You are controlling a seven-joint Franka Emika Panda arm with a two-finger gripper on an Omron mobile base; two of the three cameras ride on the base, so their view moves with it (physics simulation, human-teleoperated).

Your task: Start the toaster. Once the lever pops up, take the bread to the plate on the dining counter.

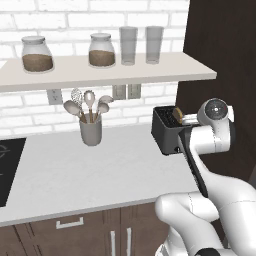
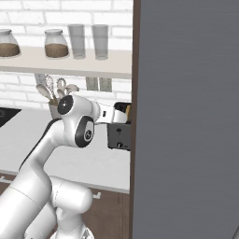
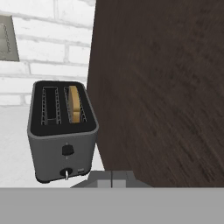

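My claw [image 3: 112,178] is squeezed tight with nothing in it. It hangs just in front of the toaster [image 3: 62,131], level with the top of its narrow face. The toaster sits at the right end of the white counter [image 1: 75,170], beside the tall dark wall [image 3: 162,87]. The bread [image 3: 75,104] stands in the slot closer to that wall. The lever [image 3: 66,174] is tiny. I think I could slip off it, or bump the wall, because there is so little room.
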